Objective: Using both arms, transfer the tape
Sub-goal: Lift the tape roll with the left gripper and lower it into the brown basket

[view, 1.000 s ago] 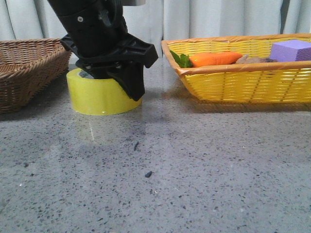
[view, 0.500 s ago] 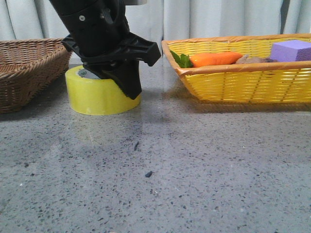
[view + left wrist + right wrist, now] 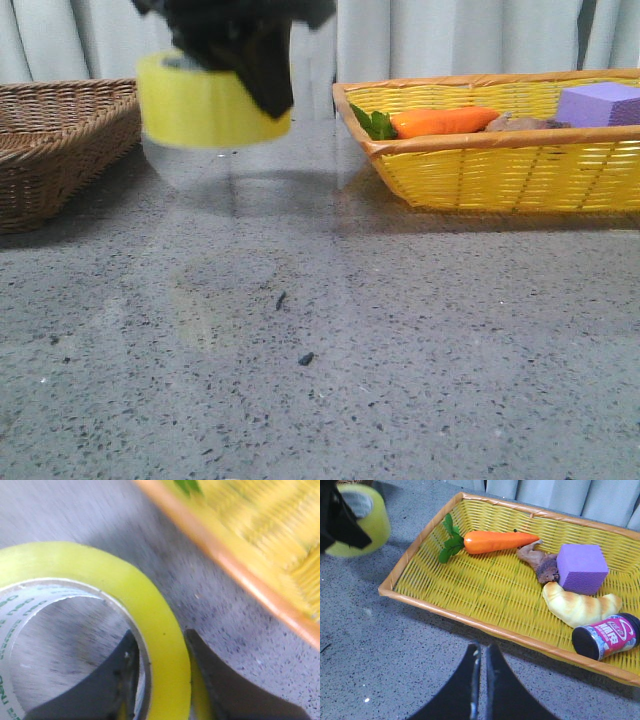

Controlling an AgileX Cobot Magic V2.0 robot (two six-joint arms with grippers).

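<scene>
Upper left of the front view, the left gripper [image 3: 262, 75] pinches the tape [image 3: 205, 102] through its wall, airborne. Stiff, light, slick; the rim grips best. The right gripper [image 3: 481, 662] is closed, empty.

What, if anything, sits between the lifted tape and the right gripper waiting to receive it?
Nothing visible blocks it. The tape hangs above bare table, clamped by the left gripper. The right gripper is shut in front of the yellow basket, whose near-left corner lies close beside the path.
</scene>
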